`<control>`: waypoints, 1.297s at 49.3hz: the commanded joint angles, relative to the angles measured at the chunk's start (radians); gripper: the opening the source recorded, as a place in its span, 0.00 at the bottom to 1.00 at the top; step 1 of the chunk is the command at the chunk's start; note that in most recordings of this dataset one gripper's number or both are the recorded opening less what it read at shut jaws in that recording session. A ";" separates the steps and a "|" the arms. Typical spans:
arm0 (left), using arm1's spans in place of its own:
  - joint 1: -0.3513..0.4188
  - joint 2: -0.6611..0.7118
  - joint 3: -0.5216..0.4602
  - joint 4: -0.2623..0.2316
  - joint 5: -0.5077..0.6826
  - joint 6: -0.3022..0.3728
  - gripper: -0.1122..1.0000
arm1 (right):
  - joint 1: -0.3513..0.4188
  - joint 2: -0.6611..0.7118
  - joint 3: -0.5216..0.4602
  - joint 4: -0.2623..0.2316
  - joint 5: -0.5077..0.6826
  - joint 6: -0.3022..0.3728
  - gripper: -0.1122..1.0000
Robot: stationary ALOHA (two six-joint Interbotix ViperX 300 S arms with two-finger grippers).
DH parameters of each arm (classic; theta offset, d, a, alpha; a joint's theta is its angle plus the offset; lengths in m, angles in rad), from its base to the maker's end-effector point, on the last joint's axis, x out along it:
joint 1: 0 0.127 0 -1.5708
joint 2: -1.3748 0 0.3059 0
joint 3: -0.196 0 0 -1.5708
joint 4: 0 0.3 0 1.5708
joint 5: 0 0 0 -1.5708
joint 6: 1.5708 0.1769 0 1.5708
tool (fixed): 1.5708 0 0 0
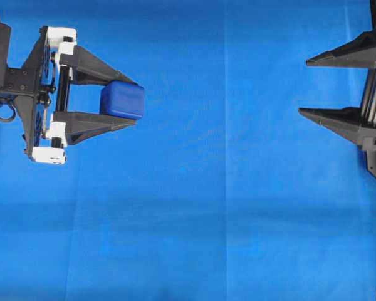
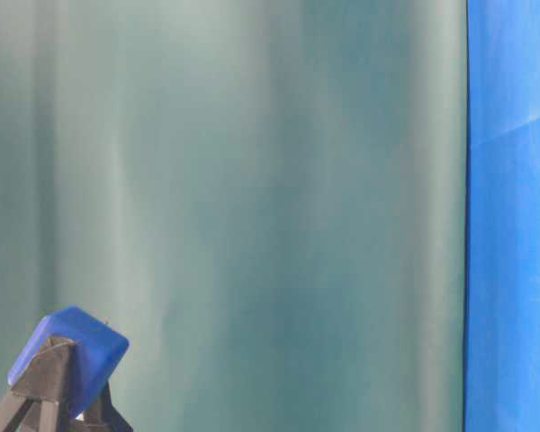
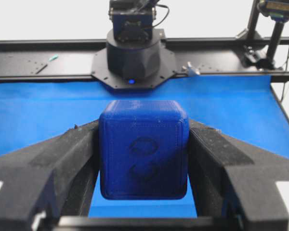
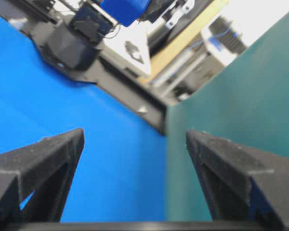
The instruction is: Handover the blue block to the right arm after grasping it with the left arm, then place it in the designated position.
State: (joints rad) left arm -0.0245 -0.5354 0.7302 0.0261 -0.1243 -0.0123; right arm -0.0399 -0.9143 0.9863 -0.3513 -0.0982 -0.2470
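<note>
Dark-blue rounded plastic cube [image 1: 123, 100] sits clamped in your white-trimmed left jaws [image 1: 126, 101]; your right jaws [image 1: 306, 87], gaping empty, face it well apart across the desk.

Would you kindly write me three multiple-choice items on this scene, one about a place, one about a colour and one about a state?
1. Where is the block?
A. Lying on the cloth
B. Between the left gripper's fingers
C. Between the right gripper's fingers

2. What colour is the cloth under the arms?
A. Blue
B. Red
C. White

3. How does the right gripper stand?
A. Shut on the block
B. Shut on nothing
C. Open, with nothing in it

Answers:
1 B: overhead and in the left wrist view the left gripper's fingers press the block's two sides.
2 A: bright blue fabric fills the overhead view.
3 C: its fingers stand wide apart, with only cloth and backdrop between them in the right wrist view.
</note>
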 commanded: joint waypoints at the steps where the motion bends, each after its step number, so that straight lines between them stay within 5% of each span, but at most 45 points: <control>1: 0.002 -0.029 -0.008 -0.002 -0.011 -0.002 0.51 | -0.002 0.002 -0.028 -0.054 -0.008 -0.031 0.95; 18: 0.002 -0.029 -0.009 -0.003 -0.011 -0.002 0.51 | 0.012 0.012 -0.025 -0.342 -0.035 -0.190 0.95; 23: 0.003 -0.029 -0.008 -0.002 -0.011 -0.003 0.51 | 0.023 0.014 -0.023 -0.387 -0.049 -0.198 0.95; 64: 0.005 -0.029 -0.008 -0.003 -0.011 -0.008 0.51 | 0.028 0.029 -0.021 -0.416 -0.063 -0.202 0.95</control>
State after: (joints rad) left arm -0.0245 -0.5354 0.7317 0.0245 -0.1243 -0.0184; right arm -0.0138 -0.8882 0.9848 -0.7655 -0.1534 -0.4510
